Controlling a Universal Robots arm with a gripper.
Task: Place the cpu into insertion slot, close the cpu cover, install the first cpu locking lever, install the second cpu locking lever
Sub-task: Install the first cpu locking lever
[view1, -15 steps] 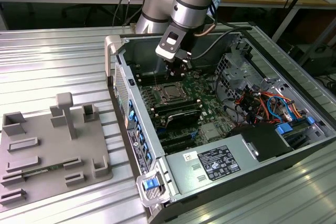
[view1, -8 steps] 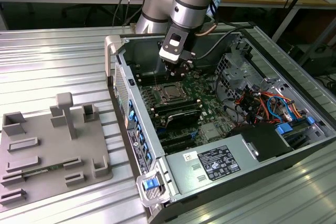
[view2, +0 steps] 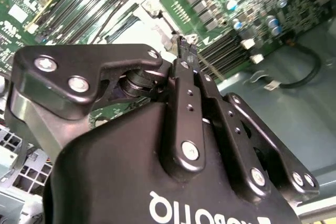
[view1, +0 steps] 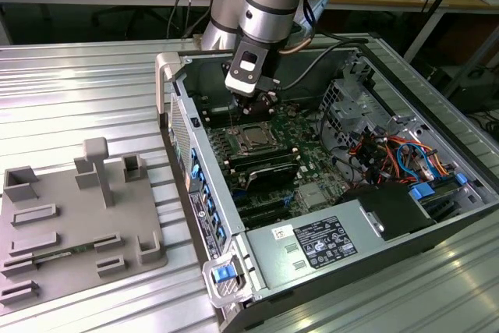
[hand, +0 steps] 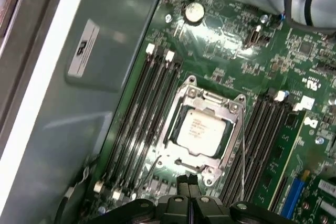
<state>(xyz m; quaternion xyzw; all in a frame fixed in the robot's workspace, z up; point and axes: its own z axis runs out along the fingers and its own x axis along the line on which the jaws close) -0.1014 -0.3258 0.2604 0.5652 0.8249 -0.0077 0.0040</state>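
The cpu (hand: 202,129), silver face up, sits in the socket on the green motherboard. The insertion slot's pin grid is hidden beneath it. The cpu cover (hand: 185,94) lies flat around the chip as a silver frame. A thin wire locking lever (hand: 243,153) runs along one side of the socket. Another wire lever (hand: 149,166) angles out from the opposite corner. My gripper (hand: 188,183) hovers just off the socket's edge with its black fingers pressed together and nothing between them. In the exterior view the gripper (view1: 253,104) hangs inside the open case, above the cpu (view1: 253,139).
Long black memory slots (hand: 149,108) flank the socket on both sides. The grey case wall (hand: 79,103) rises close by. Bundled cables (view1: 390,154) and a power supply (view1: 320,243) fill the exterior view's right. A grey fixture plate (view1: 70,224) lies outside at the exterior view's left.
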